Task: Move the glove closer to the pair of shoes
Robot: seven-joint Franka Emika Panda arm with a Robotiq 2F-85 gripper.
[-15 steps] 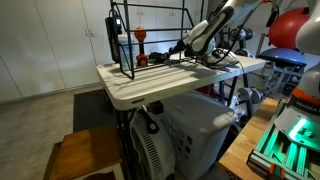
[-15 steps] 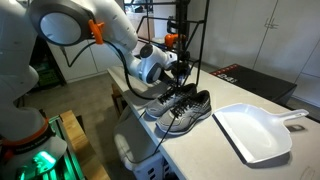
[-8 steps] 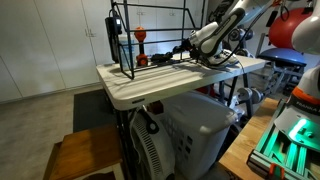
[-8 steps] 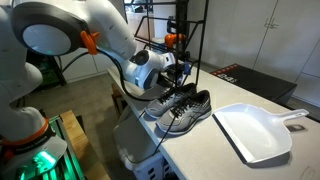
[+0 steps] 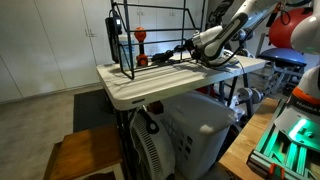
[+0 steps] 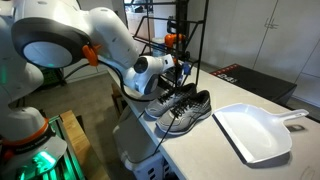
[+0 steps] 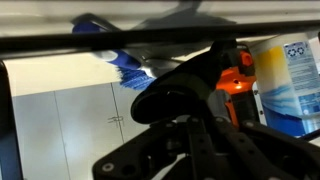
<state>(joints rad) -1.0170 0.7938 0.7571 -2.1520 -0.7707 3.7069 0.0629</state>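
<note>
The shoes (image 6: pixel 181 108) sit side by side on the white table (image 6: pixel 200 150), close to its near edge. A white dustpan (image 6: pixel 256 132) lies just beside them. The claw (image 6: pixel 172 68) hangs over the table just past the shoes, on their side facing the wire rack (image 6: pixel 186 30), and it does not touch them. In an exterior view a small dark limp shape, which seems to be the glove (image 5: pixel 158 59), is held at the claw's tips above the table. It is apart from the shoes and near a red-and-black upright thing (image 5: pixel 140 47). It is too small and blurred to show more. In the wrist view the claw's dark body fills the lower frame, with a blue-and-white container (image 7: pixel 290 75) to one side. The claw is grasping the dark shape.
</note>
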